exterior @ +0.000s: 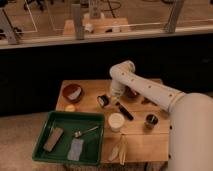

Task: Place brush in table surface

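The brush lies on the light tan table surface [137, 142] near its middle. Its round pale-faced head [103, 100] points left and its black stick handle [125, 112] runs down to the right. My gripper [114, 96] hangs from the white arm [145, 87] directly over the brush, just right of the head, where the handle begins. I cannot tell whether it touches the brush.
A green tray [47, 127] at the front left holds a silver spoon [85, 132], a brown block [53, 138] and a grey cloth [76, 148]. A reddish bowl [72, 92], a white cup [116, 121], a dark metal cup [151, 120] and pale utensils [119, 148] are on the table.
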You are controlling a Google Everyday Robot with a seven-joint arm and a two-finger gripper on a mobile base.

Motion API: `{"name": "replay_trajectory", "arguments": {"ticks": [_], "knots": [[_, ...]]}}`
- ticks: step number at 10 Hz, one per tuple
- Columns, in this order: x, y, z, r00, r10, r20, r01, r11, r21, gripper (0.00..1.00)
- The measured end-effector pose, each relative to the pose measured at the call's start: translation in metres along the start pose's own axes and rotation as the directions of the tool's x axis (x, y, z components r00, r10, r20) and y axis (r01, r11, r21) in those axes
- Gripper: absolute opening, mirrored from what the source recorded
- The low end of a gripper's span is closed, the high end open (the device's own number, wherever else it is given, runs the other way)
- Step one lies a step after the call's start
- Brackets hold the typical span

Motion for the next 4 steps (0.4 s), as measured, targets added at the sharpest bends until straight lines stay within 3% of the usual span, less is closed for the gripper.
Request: {"name": "replay_trajectory", "arguments": {"ticks": [4], "knots": [[0.011, -0.003, -0.014, 0.987, 0.028, 0.159, -0.029, 1.0, 0.004, 0.66]]}}
